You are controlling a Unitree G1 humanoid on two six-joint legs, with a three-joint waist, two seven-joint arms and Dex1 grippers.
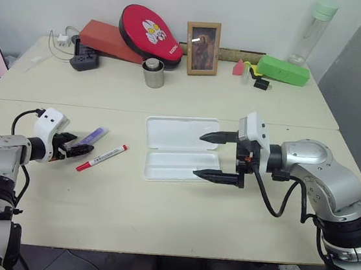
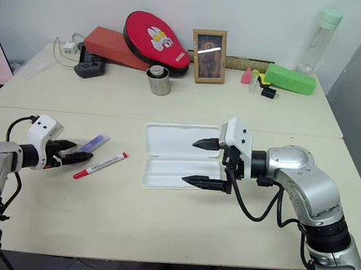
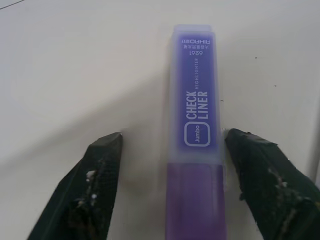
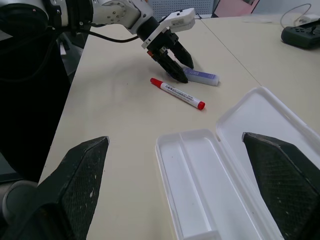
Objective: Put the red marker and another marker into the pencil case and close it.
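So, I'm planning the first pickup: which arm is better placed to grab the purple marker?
The left. Its end effector is open with the purple marker between the fingers. The right end effector hovers open over the open pencil case, away from both markers.

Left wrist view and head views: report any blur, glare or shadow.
Left wrist view: the purple marker has sharp label print, while the black fingers look soft; a faint shadow lies beside the marker. Right eye view: glare streaks the framed picture; soft shadows lie under the right gripper.
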